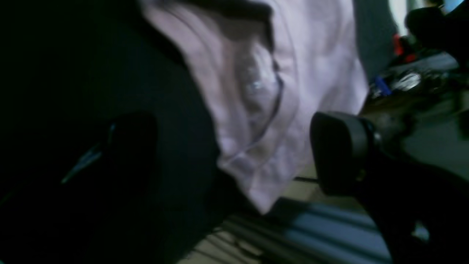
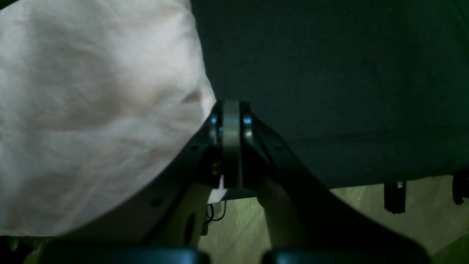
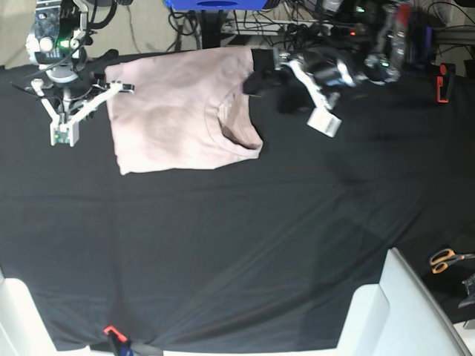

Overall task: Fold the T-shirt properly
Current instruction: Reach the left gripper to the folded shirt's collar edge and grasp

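Observation:
The pale pink T-shirt [image 3: 174,111] lies folded on the black table cloth [image 3: 237,222] at the back left, its neckline [image 3: 228,122] showing near its right edge. My left gripper [image 3: 269,90] hangs open just beyond that right edge, with nothing between its black fingers. In the left wrist view the blurred T-shirt [image 1: 315,73] fills only the right part of the space between the open fingers [image 1: 339,152]. My right gripper [image 3: 122,87] is shut at the shirt's far left edge. In the right wrist view its closed tips [image 2: 231,108] hover well above the border of the T-shirt [image 2: 91,110], with no cloth seen between them.
Orange-handled scissors [image 3: 445,259] lie at the right edge. A white panel [image 3: 390,311] stands at the front right. A small red clip [image 3: 111,331] sits at the front edge. Cables and gear [image 3: 356,22] crowd the back, with a blue box [image 3: 215,4] behind the shirt.

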Motion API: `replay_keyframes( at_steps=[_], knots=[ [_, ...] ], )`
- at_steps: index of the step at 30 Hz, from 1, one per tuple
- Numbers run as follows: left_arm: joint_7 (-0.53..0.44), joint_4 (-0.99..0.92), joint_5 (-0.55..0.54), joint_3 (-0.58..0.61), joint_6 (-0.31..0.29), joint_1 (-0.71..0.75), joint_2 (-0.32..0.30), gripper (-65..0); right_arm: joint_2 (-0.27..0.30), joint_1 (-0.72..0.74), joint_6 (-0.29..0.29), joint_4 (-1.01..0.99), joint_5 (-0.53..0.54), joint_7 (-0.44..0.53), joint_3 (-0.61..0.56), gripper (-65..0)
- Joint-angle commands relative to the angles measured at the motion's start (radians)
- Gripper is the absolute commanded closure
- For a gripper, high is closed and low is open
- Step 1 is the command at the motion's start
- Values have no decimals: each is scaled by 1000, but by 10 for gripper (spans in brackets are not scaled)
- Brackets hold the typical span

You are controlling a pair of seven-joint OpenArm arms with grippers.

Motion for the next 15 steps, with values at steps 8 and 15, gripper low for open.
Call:
replay_keyframes(
  at_steps=[8, 15],
  knots=[
    [-15, -166, -10, 1, -12, -69, 64, -650, 3, 5, -4, -18, -4, 19, -2, -3],
    [-16, -257, -15, 142, -12, -141, 95, -650, 3, 7, -4, -32, -4, 19, -2, -3]
  ],
)
